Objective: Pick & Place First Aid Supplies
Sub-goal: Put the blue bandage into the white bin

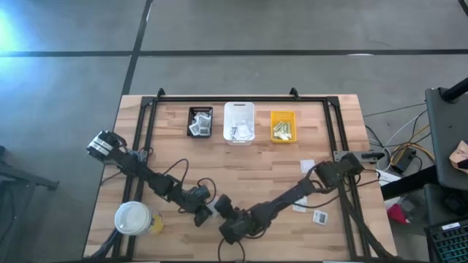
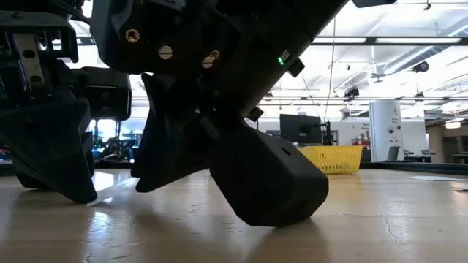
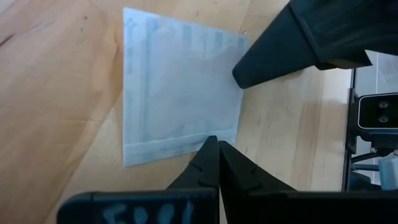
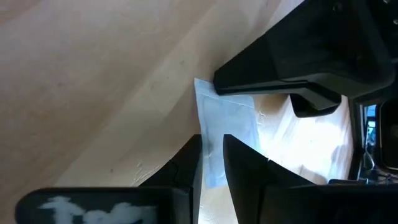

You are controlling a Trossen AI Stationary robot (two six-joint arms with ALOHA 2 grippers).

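A flat white packet with faint blue stripes lies on the wooden table near its front edge, between the two grippers. The left gripper is low at the packet's edge, its fingers pressed together and holding it. The right gripper is angled down at the opposite edge, fingers slightly apart with the packet's edge between them. Farther back stand a black bin, a white bin and a yellow bin.

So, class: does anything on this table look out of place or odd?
Yes. A large white-lidded cup stands at the table's near left corner, unlike the first aid packets. Also, both the left gripper and the right gripper crowd one flat packet.
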